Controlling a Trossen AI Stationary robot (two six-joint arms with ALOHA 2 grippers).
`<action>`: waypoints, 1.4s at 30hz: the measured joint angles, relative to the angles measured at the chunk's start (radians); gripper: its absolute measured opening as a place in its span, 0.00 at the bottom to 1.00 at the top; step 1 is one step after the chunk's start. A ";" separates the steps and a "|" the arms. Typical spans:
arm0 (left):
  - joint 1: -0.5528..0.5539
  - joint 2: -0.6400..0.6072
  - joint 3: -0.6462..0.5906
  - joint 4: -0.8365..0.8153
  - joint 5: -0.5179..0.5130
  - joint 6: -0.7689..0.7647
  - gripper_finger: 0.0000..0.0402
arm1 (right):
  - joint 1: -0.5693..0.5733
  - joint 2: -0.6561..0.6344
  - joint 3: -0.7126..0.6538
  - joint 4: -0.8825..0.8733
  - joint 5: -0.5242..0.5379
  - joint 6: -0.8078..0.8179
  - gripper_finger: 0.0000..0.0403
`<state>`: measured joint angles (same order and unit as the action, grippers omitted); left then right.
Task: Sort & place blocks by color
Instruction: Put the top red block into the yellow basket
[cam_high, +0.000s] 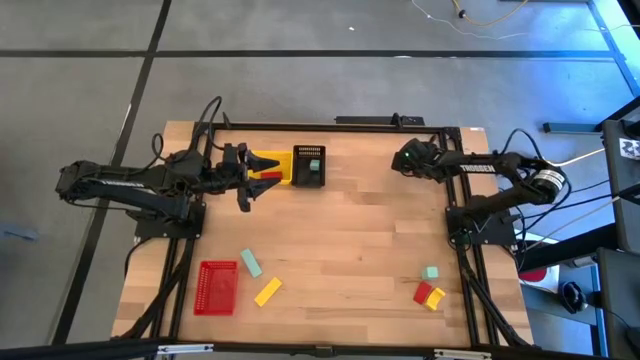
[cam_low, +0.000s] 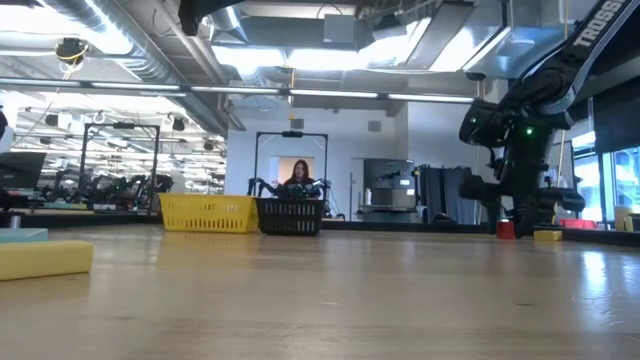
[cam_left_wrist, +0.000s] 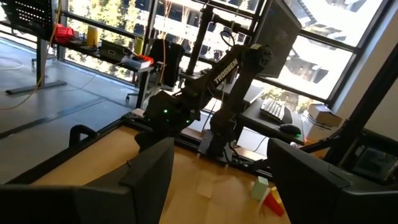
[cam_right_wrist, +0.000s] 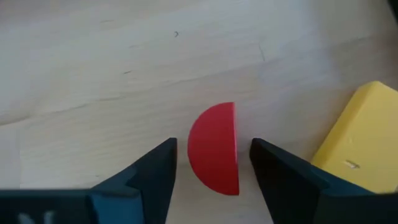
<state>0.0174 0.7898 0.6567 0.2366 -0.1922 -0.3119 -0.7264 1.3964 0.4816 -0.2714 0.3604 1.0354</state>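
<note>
Findings from the high view: the black basket (cam_high: 308, 167) stands at the far edge of the table (cam_high: 360, 230) with one teal block (cam_high: 314, 152) inside it. The yellow basket (cam_high: 266, 165) touches its left side, and the left gripper (cam_high: 250, 180) hangs at that basket. The right gripper (cam_high: 408, 158) is well to the right of the black basket, level with it. The red basket (cam_high: 217, 287), a loose teal block (cam_high: 251, 264) and a yellow block (cam_high: 267, 291) lie near and to the left of it. A teal, red and yellow cluster (cam_high: 430, 290) lies near and to the right.

Low view: the right arm reaches down right of the black basket. A small red piece (cam_low: 505, 230) and a yellow piece (cam_low: 547, 235) rest at its foot.

Left wrist view: the left jaws stand wide apart and hold nothing.

Right wrist view: the right jaws are spread either side of a red half-disc block (cam_right_wrist: 214, 149), a gap showing on each side, so nothing is gripped yet. A yellow block (cam_right_wrist: 360, 137) lies just beside it.

Judgement: the step in hand is the pick of the red half-disc. One finger meets the flat face and the other the curve, so the block may twist or squirt out. The jaws should be centred on the block, seated low and closed slowly, clear of the yellow neighbour.

The blocks look smooth, matt and solid. The tabletop is pale grained wood, and the baskets are slotted.
</note>
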 joint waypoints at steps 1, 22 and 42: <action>0.000 0.000 0.000 0.000 0.000 0.000 0.62 | 0.000 -0.001 0.000 0.000 0.004 0.000 0.47; 0.000 0.000 0.000 -0.030 -0.009 0.007 0.62 | 0.515 -0.304 -0.004 0.526 -0.253 -0.343 0.21; -0.075 0.172 0.059 -0.049 0.016 0.293 0.63 | 0.823 -0.064 0.301 0.746 -0.433 -0.060 0.21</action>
<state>-0.0576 0.9623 0.7161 0.1873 -0.1766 -0.0192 0.0966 1.3329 0.7826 0.4742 -0.0725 0.9757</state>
